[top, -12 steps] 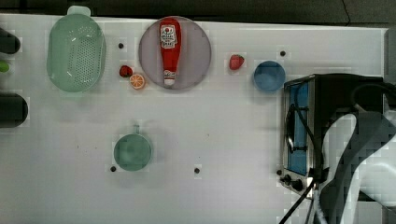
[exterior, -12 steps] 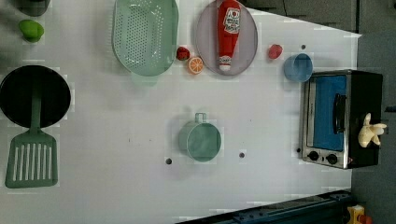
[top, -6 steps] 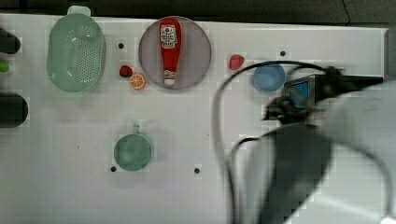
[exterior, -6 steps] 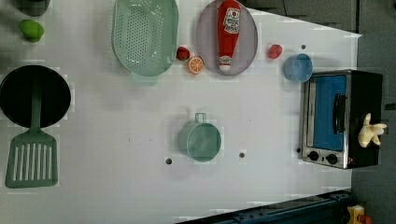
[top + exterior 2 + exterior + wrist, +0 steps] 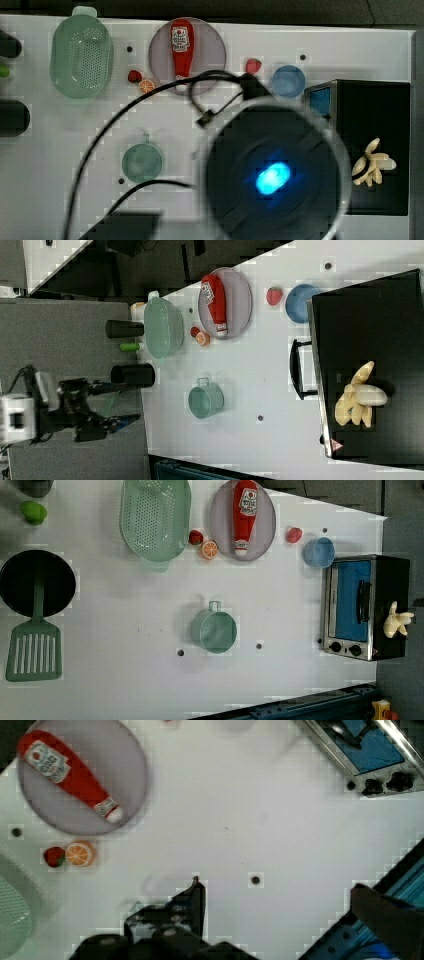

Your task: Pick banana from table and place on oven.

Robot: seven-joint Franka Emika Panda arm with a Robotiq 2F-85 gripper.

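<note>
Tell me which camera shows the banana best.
The right view: the banana appears largest there, lying unobstructed on the oven top. The top view shows it smaller beside the blurred arm; the left view shows it small at the oven's far edge.

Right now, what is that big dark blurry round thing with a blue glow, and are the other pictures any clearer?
In the top view, the robot arm sits close under the camera, out of focus, its blue light smeared. The left view is clear: the banana lies on the oven. The right view shows the banana casting a soft shadow.
</note>
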